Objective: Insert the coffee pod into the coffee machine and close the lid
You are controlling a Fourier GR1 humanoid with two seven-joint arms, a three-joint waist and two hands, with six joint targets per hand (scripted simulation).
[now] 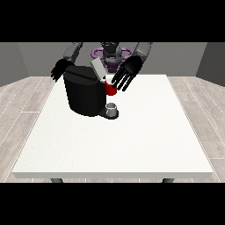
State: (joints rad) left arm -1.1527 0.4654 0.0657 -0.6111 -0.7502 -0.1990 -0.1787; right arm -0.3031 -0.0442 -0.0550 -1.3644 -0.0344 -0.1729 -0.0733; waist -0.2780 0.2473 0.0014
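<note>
Hand at the view's left [58,70]: fingers straight and spread, pointing down, holding nothing, hovering just behind the machine's top left corner, over the table's far edge.

Machine [84,91]: black block on the white table [132,140], standing near the far edge, left of the table's middle. Its lid [97,68], a grey flap, is tilted up and open at the machine's top right.

Grey cup-like thing [112,108] sits on the machine's dark base at its front right; cannot tell whether it is the pod.

Red thing at the machine [110,89] shows just right of the machine's upper body, below the lid.

Hand at the view's right [128,72]: open, fingers straight and fanned, pointing down and toward the machine, holding nothing. Its fingertips hang right at the red thing; cannot tell whether they touch it. This hand is beside the lid's right, near the far edge around the table's middle.

Near half of the table and its right side are bare white surface.
</note>
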